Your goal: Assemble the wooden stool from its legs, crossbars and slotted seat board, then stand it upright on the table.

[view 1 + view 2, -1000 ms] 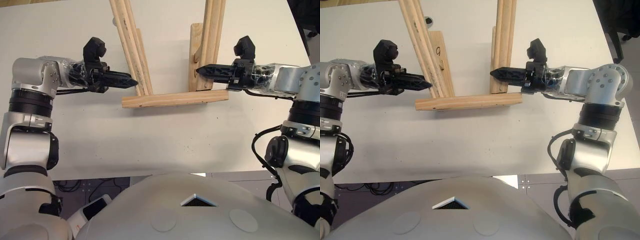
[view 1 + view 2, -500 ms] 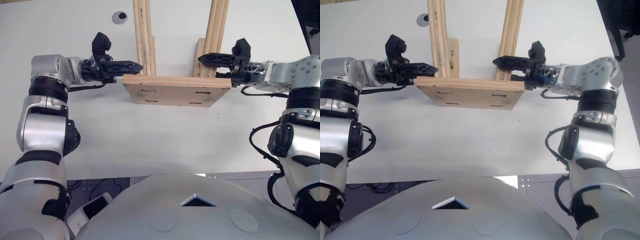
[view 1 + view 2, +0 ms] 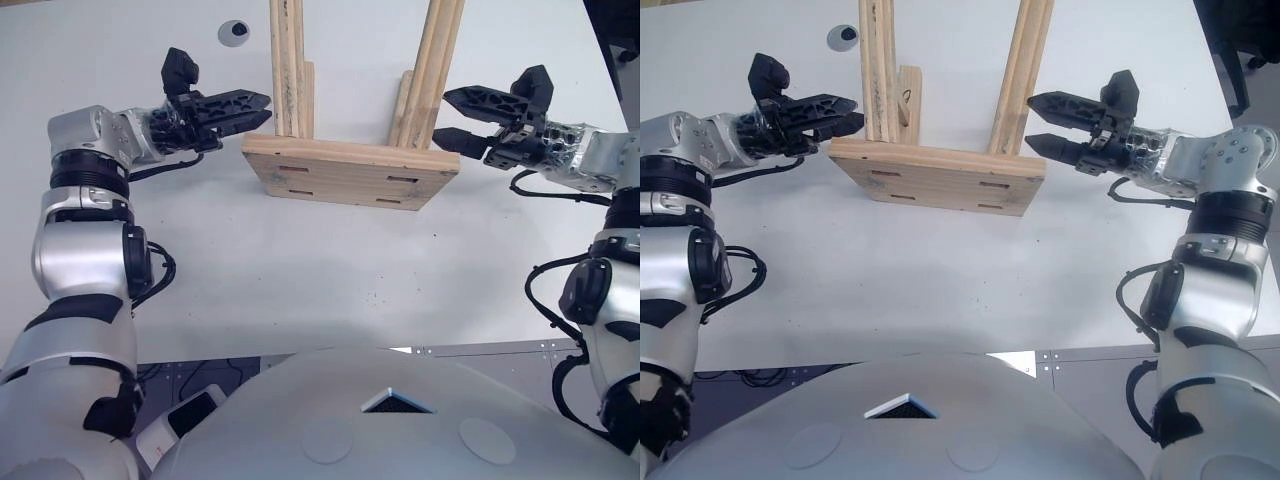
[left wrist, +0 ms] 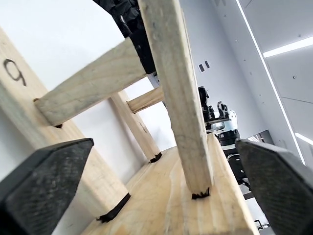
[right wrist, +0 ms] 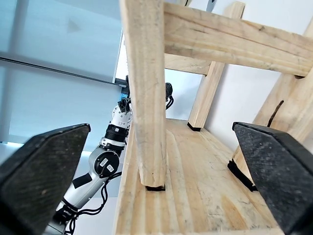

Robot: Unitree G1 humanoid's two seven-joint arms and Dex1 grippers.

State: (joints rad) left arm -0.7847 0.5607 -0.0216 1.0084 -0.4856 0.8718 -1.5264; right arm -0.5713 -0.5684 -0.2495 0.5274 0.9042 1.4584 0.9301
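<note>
Assembled stool (image 3: pixel 296 70) at upper centre, seat board (image 3: pixel 350 175) facing the viewer, apparently lying legs-away on the bench (image 3: pixel 300 280); left tool (image 3: pixel 262 110) wide open and right tool (image 3: pixel 441 116) wide, neither gripping, so an off-centre regrasp could skid or topple it.

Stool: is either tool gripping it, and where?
Nothing is held. Left tool and right tool are both open beside the stool.

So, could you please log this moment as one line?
stool: assembled, on its side | left pincer: open, left of stool | right pincer: open, right of stool
</note>
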